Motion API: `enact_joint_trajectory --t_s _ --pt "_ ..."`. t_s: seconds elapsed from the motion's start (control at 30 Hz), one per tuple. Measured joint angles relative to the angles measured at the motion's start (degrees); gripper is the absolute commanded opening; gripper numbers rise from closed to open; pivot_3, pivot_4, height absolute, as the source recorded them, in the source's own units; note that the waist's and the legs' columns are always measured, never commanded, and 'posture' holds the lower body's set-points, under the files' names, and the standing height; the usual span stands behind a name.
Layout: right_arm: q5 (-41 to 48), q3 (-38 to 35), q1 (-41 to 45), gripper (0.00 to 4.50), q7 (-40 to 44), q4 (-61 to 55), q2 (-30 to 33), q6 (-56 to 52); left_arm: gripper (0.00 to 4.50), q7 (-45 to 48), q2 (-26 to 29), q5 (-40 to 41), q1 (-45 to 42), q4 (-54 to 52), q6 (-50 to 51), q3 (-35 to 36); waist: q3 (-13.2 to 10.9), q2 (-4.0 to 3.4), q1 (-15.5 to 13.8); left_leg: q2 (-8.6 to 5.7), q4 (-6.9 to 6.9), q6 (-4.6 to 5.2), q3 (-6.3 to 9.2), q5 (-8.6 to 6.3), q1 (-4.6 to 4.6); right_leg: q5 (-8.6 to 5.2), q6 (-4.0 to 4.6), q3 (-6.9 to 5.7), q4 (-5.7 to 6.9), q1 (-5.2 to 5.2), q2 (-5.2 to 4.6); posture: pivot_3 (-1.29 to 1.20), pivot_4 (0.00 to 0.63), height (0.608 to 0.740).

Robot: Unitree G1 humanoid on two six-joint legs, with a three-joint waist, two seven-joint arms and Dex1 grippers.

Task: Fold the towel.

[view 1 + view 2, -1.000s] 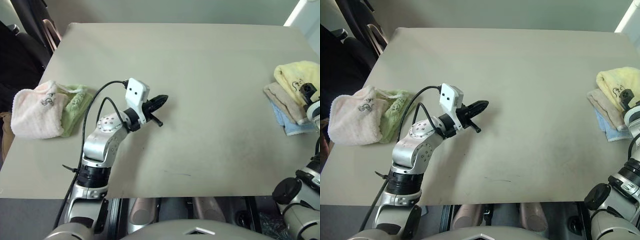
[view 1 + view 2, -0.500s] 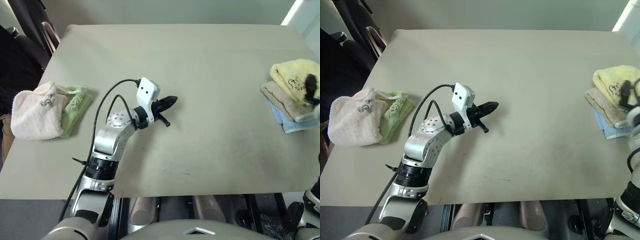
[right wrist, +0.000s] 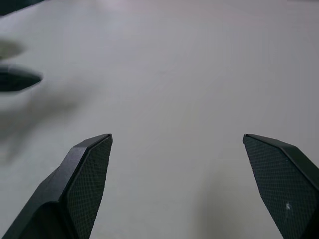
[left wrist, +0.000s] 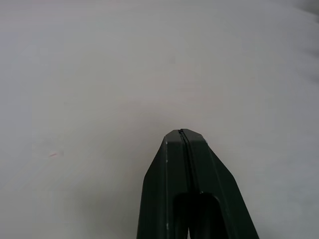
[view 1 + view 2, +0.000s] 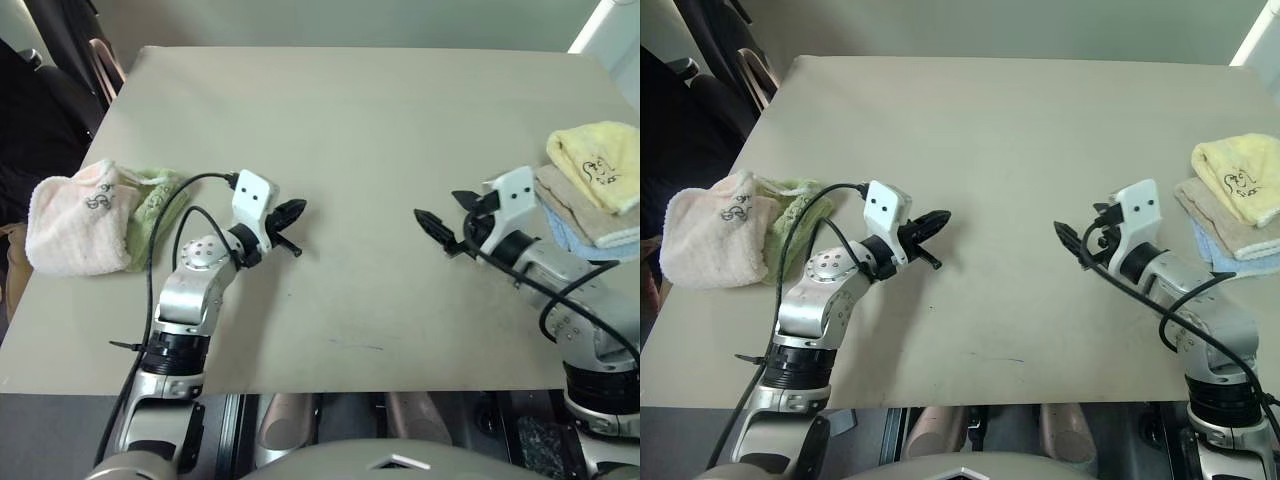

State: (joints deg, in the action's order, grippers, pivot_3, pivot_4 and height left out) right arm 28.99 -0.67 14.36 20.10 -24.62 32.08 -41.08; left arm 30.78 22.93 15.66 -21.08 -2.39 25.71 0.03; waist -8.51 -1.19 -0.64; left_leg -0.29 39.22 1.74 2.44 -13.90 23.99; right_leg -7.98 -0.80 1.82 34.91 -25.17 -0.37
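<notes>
The pale yellow towel (image 5: 598, 163) lies folded at the table's (image 5: 380, 130) far right edge, on top of a tan towel (image 5: 585, 212) and a blue one (image 5: 572, 232) — neither claw touches it. The right gripper (image 5: 432, 228) hovers over bare tabletop left of that stack, its two fingers (image 3: 84, 172) spread wide apart and empty. The left gripper (image 5: 290, 212) hangs over the table's left half with its fingers pressed together, holding nothing. At the left edge sit a pink towel (image 5: 72, 217) and a green towel (image 5: 150, 205) — touching each other.
</notes>
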Motion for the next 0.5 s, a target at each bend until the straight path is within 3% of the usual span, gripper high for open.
enact_joint_trajectory --t_s 0.2,0.5 --pt "-6.20 5.37 3.22 4.44 2.82 7.29 -2.92 6.31 0.00 -0.93 0.83 -1.69 1.41 -0.47 -0.69 0.27 0.00 0.01 0.11 0.01 0.00 -0.04 -0.01 0.06 -0.01 0.03 0.00 0.00 0.02 -0.04 0.00 0.00 0.150 0.735" --pt "-9.52 6.08 5.68 4.44 5.62 12.18 -5.03 10.45 0.00 -2.60 0.92 -0.87 4.34 -4.67 0.10 3.89 0.01 0.02 0.23 0.02 -0.06 -0.09 0.02 0.06 -0.01 0.17 0.36 -0.03 0.02 -0.06 0.01 0.00 0.150 0.735"
